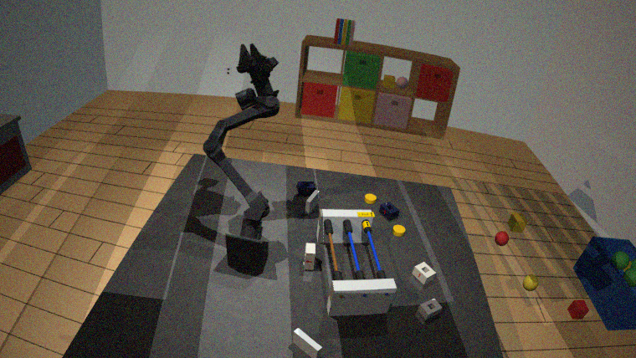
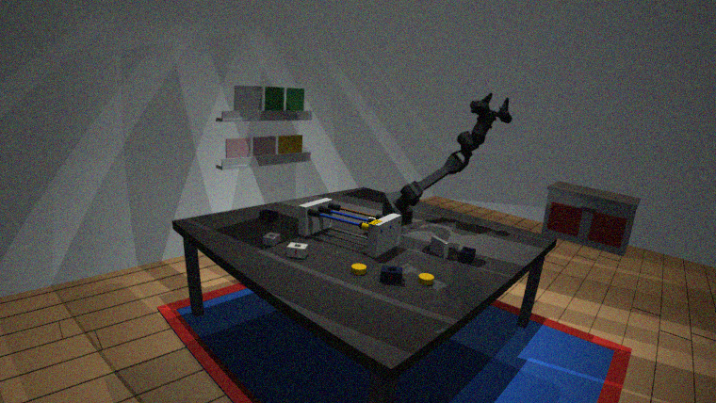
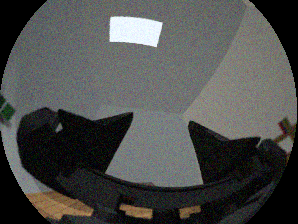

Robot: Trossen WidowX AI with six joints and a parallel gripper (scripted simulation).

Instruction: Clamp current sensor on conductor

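Note:
My gripper (image 1: 247, 45) (image 2: 498, 97) (image 3: 161, 119) is open and empty, raised high above the table and pointing up. A white rack (image 1: 364, 285) (image 2: 384, 237) holds a brown and two blue conductors. The outer blue conductor (image 1: 374, 251) (image 2: 340, 219) has a yellow-banded end beside a yellow label (image 1: 366, 214) (image 2: 375, 222), its text too small to read. A white block (image 1: 310, 256) with a red mark stands upright beside the rack, on the arm's side; it may be the open sensor. Its jaw and arrow direction cannot be made out. No sensor is seen round the outer blue conductor.
Across the rack are a white block (image 1: 423, 272) (image 2: 297, 249), a grey block (image 1: 429, 308) (image 2: 271, 238), a dark blue block (image 1: 389, 210) (image 2: 391, 274) and two yellow discs. Another dark block (image 1: 305, 187) (image 2: 466, 254) and a white plate (image 1: 312, 202) (image 2: 439, 246) stand nearer the arm.

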